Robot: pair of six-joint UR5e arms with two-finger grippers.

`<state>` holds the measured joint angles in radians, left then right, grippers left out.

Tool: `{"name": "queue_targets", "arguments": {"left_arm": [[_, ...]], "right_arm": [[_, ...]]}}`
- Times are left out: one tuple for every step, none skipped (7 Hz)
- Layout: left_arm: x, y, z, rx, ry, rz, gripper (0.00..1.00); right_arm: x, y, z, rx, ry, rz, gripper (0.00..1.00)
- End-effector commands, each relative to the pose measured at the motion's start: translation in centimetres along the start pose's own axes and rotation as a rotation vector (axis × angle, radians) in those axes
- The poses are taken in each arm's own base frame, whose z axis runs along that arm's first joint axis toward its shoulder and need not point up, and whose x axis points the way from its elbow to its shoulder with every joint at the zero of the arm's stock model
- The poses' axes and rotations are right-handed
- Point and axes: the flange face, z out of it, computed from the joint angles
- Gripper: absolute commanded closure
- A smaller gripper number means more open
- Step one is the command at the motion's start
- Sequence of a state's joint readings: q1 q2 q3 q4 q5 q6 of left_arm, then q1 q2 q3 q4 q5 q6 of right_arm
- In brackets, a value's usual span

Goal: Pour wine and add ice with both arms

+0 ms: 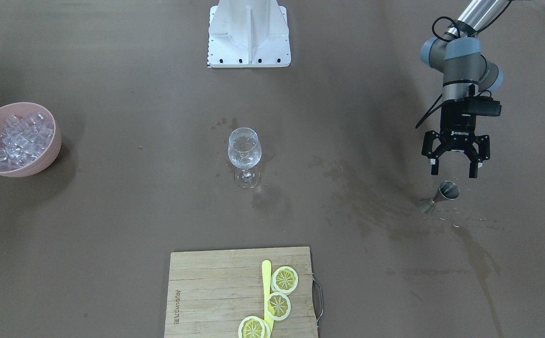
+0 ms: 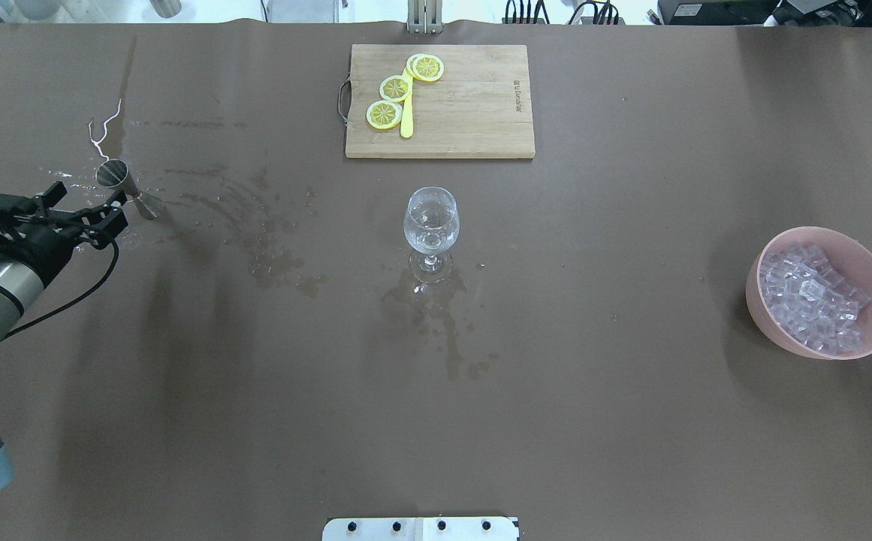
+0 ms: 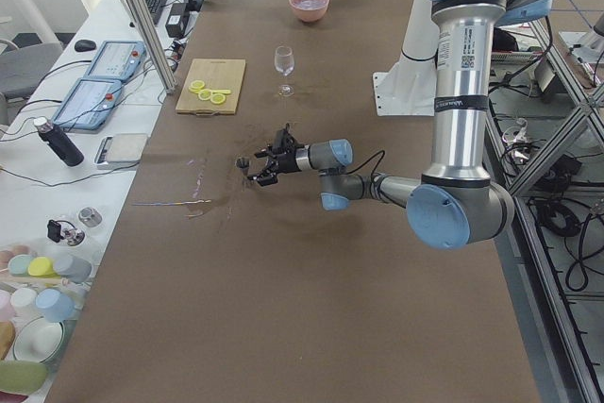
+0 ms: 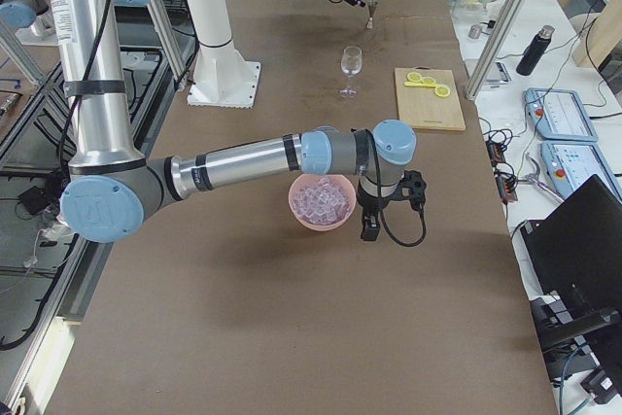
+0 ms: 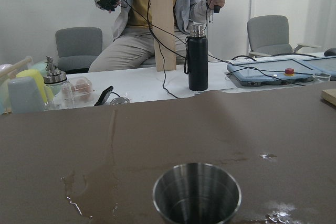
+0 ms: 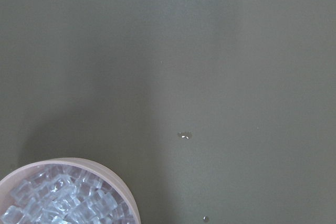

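Clear ice (image 4: 321,198) in pink bowl (image 4: 313,224), near right claw (image 4: 370,232)

We see a dull brown table (image 1: 112,244), blotched with darker wet streaks (image 1: 361,206). The bowl (image 1: 49,157) is pale pink. The ice (image 1: 19,141) in it is clear and colourless, and so is the glass (image 1: 244,148). The board (image 1: 206,291) is light tan wood with fine parallel seams. On it we find lemon slices (image 1: 285,280), yellow with whitish rims and spoke-like segments, and a plain yellow stick (image 1: 266,277). The jigger (image 1: 445,191) is shiny silver. The left arm (image 1: 460,70) is silver-grey with light blue caps, the left gripper (image 1: 454,172) black. The base (image 1: 249,37) is white.
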<state>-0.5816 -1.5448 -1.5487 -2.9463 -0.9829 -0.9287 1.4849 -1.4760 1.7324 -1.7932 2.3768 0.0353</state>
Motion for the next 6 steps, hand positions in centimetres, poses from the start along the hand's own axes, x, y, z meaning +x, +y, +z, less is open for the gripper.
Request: {"name": "queue_targets", "arguments": {"left_arm": [[-1.6, -5.5, -1.2, -0.093, 0.023, -0.014, 0.01], [-2.7, -10.2, -1.4, -0.178, 0.013, -0.03, 0.01], [-4.1, -13.5, -0.7, -0.291, 0.003, -0.058, 0.01], [-4.9, -16.0, 0.4, -0.371, 0.034, -0.053, 0.01], [-6.9, -18.0, 0.7, -0.454, 0.019, -0.052, 0.01], [-8.2, -19.0, 1.2, -0.589, -0.002, -0.107, 0.01]], "right_arm": [[-0.6, 0.1, -0.3, 0.005, -0.035, -0.007, 0.0], [-0.7, 0.0, -0.3, 0.006, -0.036, -0.008, 0.0], [-0.7, 0.0, -0.4, 0.007, -0.035, -0.009, 0.0], [-1.0, -0.3, -0.6, 0.013, -0.029, -0.018, 0.0], [-2.1, -0.4, -1.5, 0.036, -0.033, -0.044, 0.0], [-4.0, -0.2, -2.0, 0.05, -0.035, -0.08, 0.0]]}}
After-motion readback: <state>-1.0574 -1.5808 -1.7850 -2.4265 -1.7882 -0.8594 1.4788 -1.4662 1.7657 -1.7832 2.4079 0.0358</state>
